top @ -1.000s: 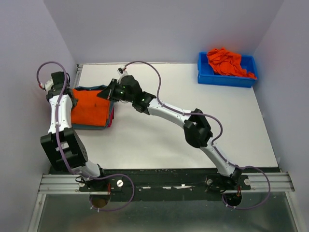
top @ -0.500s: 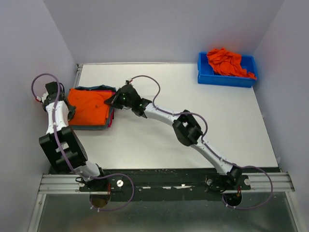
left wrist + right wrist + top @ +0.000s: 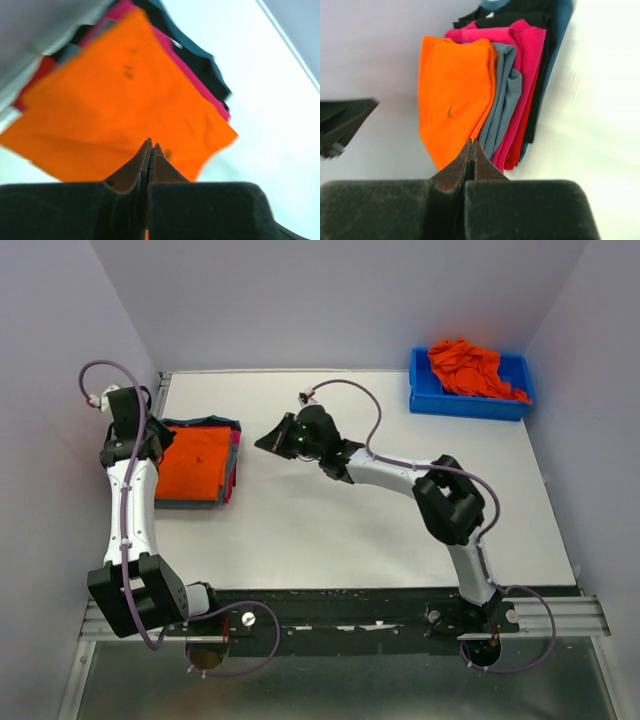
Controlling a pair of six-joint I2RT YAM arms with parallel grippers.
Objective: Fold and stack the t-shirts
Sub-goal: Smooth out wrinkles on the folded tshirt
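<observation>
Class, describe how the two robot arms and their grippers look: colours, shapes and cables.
Both the left arm and the right arm have slim white links joined by chunky black joint housings. A thin purple cable loops loosely along each arm. The left gripper and right gripper are black blocks with dark fingers tapering to narrow points.

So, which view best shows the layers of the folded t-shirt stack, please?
Right wrist: the folded cloth t-shirt stack shows orange, grey, pink and dark edges. Top external shows mainly its orange top; left wrist blurs lower layers.
</observation>
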